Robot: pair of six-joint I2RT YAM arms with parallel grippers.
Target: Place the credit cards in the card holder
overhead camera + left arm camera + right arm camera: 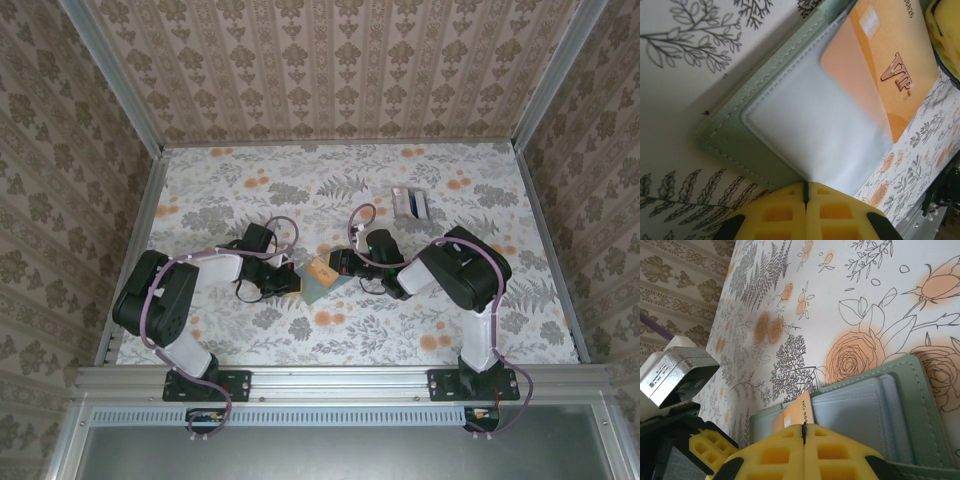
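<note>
I'm letting go of the orange card (pixel 798 414) with my right gripper (pixel 804 427) (left gripper (pixel 805 186) shut at the card holder (pixel 730 137)); a skewed push could jam it.

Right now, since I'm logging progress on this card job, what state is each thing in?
card holder: open, inside facing up.
orange card: partway into the clear pocket, the rest sticking out.
spare cards: in a small grey box on the table, outside the holder.
left claw: shut on the card holder's edge.
right claw: just opening, letting go of the orange card's end.
</note>
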